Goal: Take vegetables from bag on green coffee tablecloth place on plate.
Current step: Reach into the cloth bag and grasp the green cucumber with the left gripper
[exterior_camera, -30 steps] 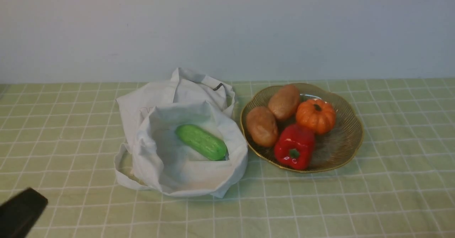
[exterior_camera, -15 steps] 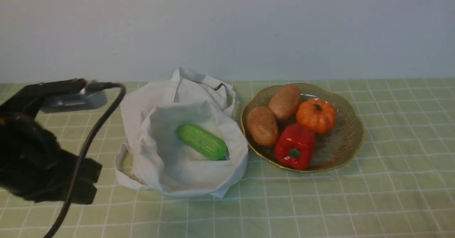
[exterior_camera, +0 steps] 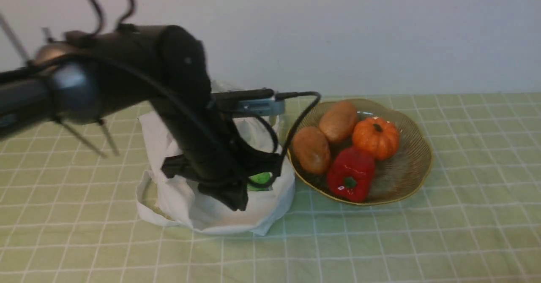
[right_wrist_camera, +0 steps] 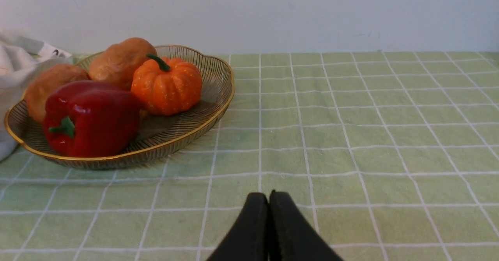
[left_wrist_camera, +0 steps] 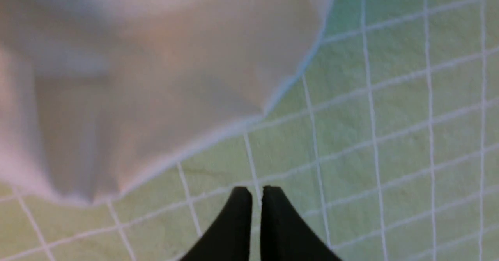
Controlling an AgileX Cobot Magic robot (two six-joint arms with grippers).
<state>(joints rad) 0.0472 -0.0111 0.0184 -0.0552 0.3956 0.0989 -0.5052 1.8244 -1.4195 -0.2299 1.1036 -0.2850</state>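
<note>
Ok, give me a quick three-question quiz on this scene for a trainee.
1. True or false: the cucumber lies on the plate.
2. How many potatoes are on the plate?
3. Which hand is nearer the bag: A) left hand, B) right hand?
Key: 1 false; 2 two; 3 A.

Centre-left of the front view, the blurred left arm [exterior_camera: 186, 105] hides most of the cucumber [exterior_camera: 259, 178] and the bag's [exterior_camera: 262, 207] middle.
</note>
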